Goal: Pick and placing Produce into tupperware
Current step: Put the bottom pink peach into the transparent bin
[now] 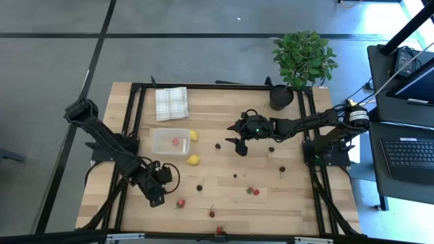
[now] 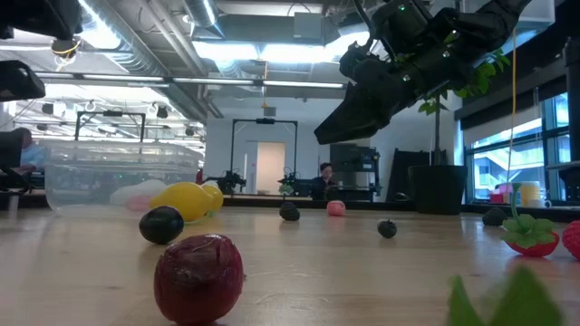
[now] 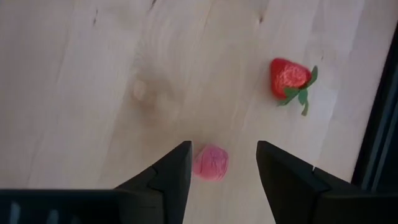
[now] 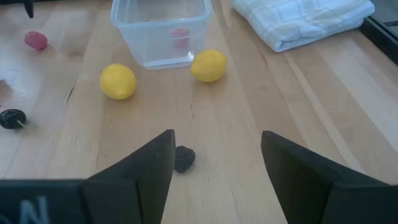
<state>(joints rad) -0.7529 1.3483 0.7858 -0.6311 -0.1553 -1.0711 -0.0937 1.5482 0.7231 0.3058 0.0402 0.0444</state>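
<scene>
Wood tabletop, produce scattered all over, most of it still outside the tupperware. Tub sits left of centre, near the folded checked cloth; one pink piece inside it. Two lemons: one touching or just beside the tub's right wall, other just off its near-right corner.

Right gripper is up off the table, fingers spread, nothing between them. Small dark berry sits on the wood between the finger lines in the right wrist view, tub + both lemons beyond it.

Left gripper low near the front-left, fingers apart, empty. Pink piece lies between its fingertips, strawberry off to the side near the frame rail.

Risks, imo:
- Berry is tiny vs finger gap. If descent is slightly off, one finger prob hits first and rolls it away.
- Round pieces on smooth wood = easy to squirt out on close.
- Lemon against the tub wall: carrying in low from the right could knock it, or shove the light tub.
- Left's pink piece is soft-looking; a hard pinch may deform it or pop it out.
- Both arms heading to the same tub at once → collision risk over it.
</scene>
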